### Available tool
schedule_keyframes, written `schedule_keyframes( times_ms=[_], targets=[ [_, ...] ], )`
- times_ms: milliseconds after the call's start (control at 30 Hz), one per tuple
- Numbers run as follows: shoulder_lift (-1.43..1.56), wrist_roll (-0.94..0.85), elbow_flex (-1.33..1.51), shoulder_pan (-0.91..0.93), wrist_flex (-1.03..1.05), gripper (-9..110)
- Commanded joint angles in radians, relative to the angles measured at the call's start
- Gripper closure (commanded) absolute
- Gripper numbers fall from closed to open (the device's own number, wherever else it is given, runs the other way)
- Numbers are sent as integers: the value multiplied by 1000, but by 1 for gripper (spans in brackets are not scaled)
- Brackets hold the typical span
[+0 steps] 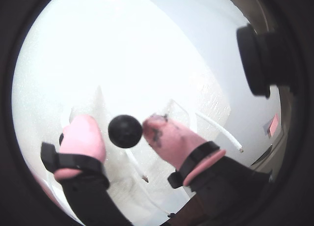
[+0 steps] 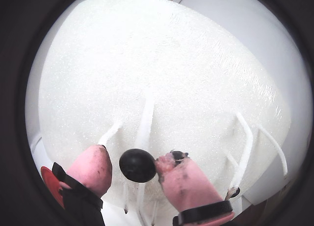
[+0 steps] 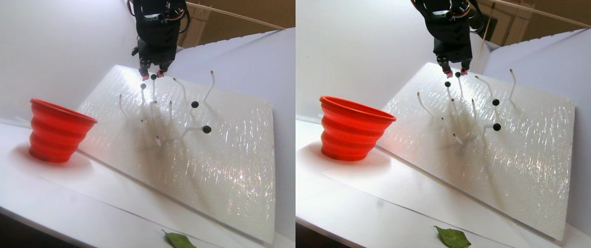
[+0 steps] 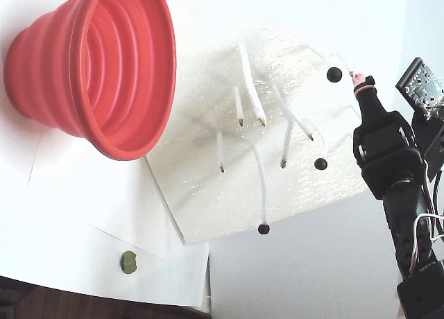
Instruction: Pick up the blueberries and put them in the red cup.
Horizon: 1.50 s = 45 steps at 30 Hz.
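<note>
One tilted white board (image 3: pixel 213 150) — white table (image 3: pixel 11 181), beige walls.

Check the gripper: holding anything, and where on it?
Cannot tell if it is gripped. One blueberry sits between the pink fingertips of the gripper, at its sides; a wrist view shows a small gap on the left side only, and it may still be on its stem.

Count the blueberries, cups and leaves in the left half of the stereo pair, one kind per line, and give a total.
blueberries: 4
red cup: 1
green leaf: 1
Total: 6
</note>
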Motion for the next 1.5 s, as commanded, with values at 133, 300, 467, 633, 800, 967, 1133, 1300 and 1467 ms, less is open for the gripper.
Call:
schedule_keyframes(
  times_ms=[133,300,467,633,800,967,1133,1300,1467],
  targets=[
    [17,-17,-132,74,-37,83],
    [0,-15,-149,74,-38,83],
    [-14,-18,-163,74,-38,83],
    [-20,-18,-169,74,-38,83],
    [-18,-14,-166,72,-38,85],
    [-15,-14,-158,71,-41,86],
    [-14,-14,-153,67,-46,87],
    [-14,-17,-146,63,-51,89],
    [-3,-21,-129,58,-57,90]
  ],
)
